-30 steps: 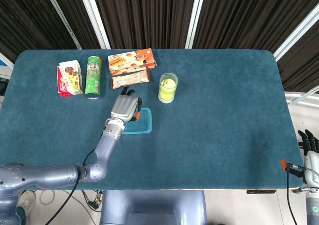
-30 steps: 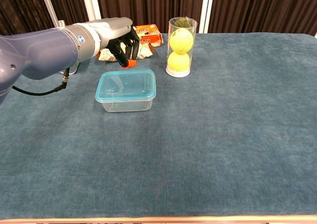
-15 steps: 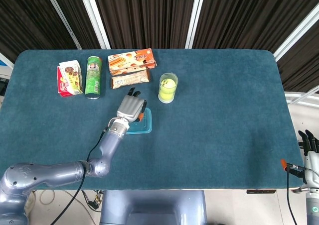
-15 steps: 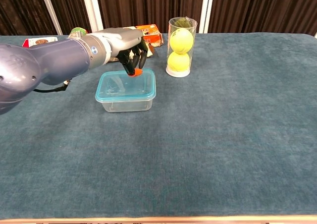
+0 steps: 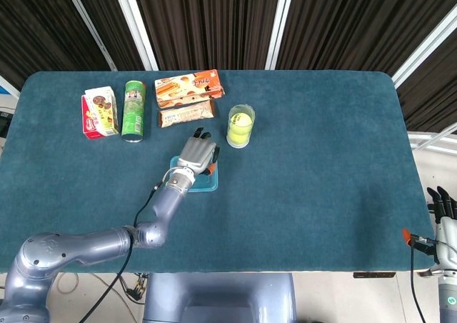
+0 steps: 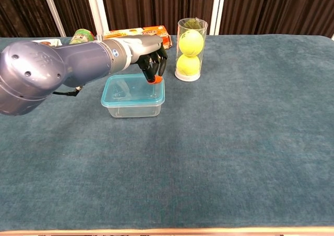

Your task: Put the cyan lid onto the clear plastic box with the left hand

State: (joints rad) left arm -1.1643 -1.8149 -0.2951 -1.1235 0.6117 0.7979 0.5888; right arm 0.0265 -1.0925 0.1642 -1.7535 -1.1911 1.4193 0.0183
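Dark curtain backdrop [image 5: 214, 16] with pale slanted poles, behind the table. Teal felt-covered rectangular table [image 5: 314, 166], rounded corners.

Left hand [image 6: 147, 58]: grey, fingers curled downward, orange-tipped finger touching the right rear corner of the lid; holds nothing.

Right hand [image 5: 443, 209]: at the table's right edge, off the surface; whether its fingers are apart or together cannot be told.

Clear plastic box [image 6: 133, 105] with cyan lid [image 6: 128, 90] seated on top, mid-left of the table.

Clear cylindrical tube with two yellow tennis balls [image 6: 190, 50], upright, just right of the box.

Orange biscuit box [image 5: 189, 87] and brown snack bar [image 5: 186, 113], at the rear.

Green crisp can [image 5: 133, 109], lying on its side.

Red-and-white carton [image 5: 99, 111], far left.
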